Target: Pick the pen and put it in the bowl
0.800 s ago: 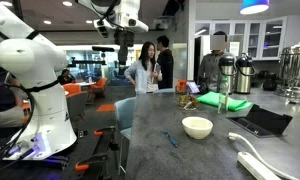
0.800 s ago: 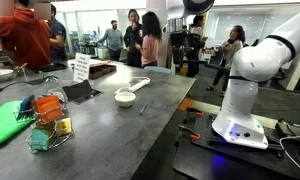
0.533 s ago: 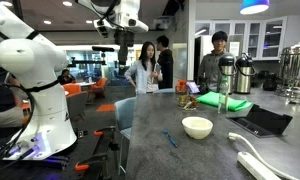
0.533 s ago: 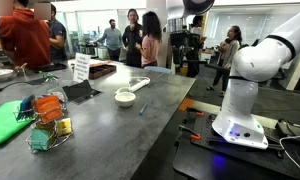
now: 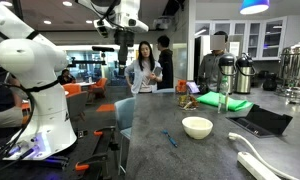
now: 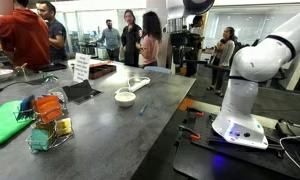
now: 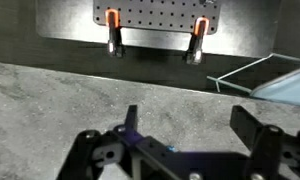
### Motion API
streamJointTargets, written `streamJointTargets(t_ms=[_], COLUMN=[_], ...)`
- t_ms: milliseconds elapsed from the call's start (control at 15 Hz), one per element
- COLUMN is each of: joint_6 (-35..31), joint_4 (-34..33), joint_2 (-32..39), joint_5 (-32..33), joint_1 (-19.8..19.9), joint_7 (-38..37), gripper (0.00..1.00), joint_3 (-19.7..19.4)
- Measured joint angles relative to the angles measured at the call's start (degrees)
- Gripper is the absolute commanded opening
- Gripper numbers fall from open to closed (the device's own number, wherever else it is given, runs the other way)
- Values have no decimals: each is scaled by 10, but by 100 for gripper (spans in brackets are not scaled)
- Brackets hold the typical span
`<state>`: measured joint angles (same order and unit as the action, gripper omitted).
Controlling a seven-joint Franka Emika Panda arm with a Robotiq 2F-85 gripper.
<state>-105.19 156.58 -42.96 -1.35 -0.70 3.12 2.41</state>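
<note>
High above the bench (image 5: 155,118), at the top left of an exterior view: the white arm (image 5: 118,12), well apart from everything lying below. Jaws spread wide in the wrist view, the dark fingers (image 7: 131,120) far apart, pinching nothing, only grey bench top between them. Low between those fingers, a small blue glint, too faint to name. Past the far bench edge in that view, a perforated plate (image 7: 155,15) with two orange-topped clamps.

Flat on the bench, near its left edge in an exterior view: the pen (image 5: 170,139), thin and blue, touched by nothing. Just right of it and slightly farther back, not touching: the bowl (image 5: 197,127), cream-white, upright. From the opposite side, in an exterior view: bowl (image 6: 125,97) to the left, pen (image 6: 143,108) to the right and nearer, a clear gap between the two.

Beyond the bowl, a green cloth (image 5: 230,105) and two steel flasks (image 5: 228,72). Right of the bowl, a dark tablet (image 5: 260,121); nearer, at the right corner, a thick white cable (image 5: 260,162). At the near left in an exterior view, a wire basket (image 6: 48,122) of coloured packets. Off the bench, on a lower black stand, the arm's bulky white base (image 6: 240,120).
</note>
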Motion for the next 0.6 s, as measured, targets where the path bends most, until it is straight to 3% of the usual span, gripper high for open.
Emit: streamJointTargets(t_ms=[200,600], joint_6=[-10,-136], joint_4=[0,-7], joint_2=[7,118], joint_5=[0,-11], joint_1=[3,24], joint_7=[-23,-191], gripper=[100,100], joint_3=[1,17])
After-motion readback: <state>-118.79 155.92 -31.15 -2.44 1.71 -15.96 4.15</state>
